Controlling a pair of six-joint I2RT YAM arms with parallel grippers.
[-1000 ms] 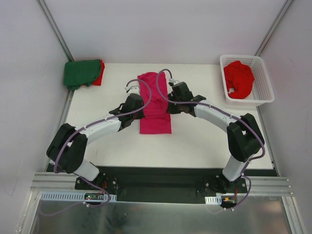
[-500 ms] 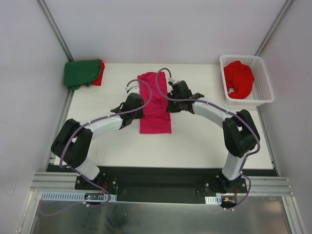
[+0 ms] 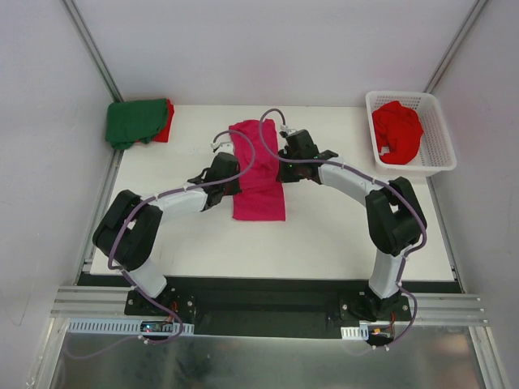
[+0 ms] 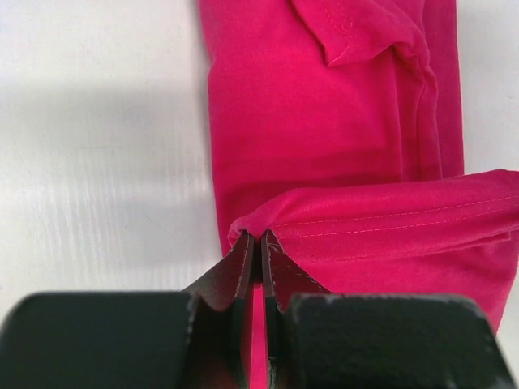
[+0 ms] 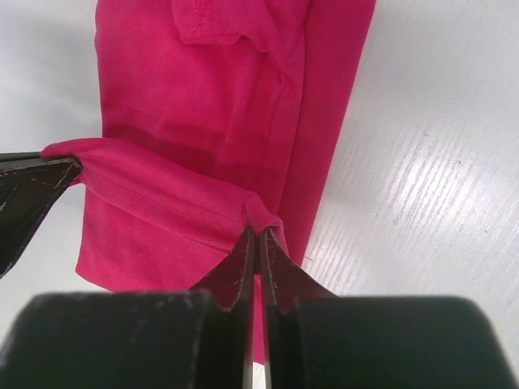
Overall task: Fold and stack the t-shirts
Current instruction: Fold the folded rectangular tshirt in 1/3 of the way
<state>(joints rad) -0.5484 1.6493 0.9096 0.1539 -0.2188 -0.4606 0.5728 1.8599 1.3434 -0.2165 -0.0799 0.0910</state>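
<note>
The magenta t-shirt (image 3: 258,174) lies as a long folded strip in the middle of the table (image 3: 340,227). Its near hem is raised and stretched between the arms. The left gripper (image 4: 261,239) is pinched tight on the hem's left corner, and the right gripper (image 5: 259,235) is pinched tight on the right corner. At the far right, a white lattice basket (image 3: 438,154) holds a crumpled red t-shirt (image 3: 396,132). In the far left corner a folded dark green t-shirt (image 3: 134,121) rests on another red shirt (image 3: 166,126). The table is white, with pale walls around it.
</note>
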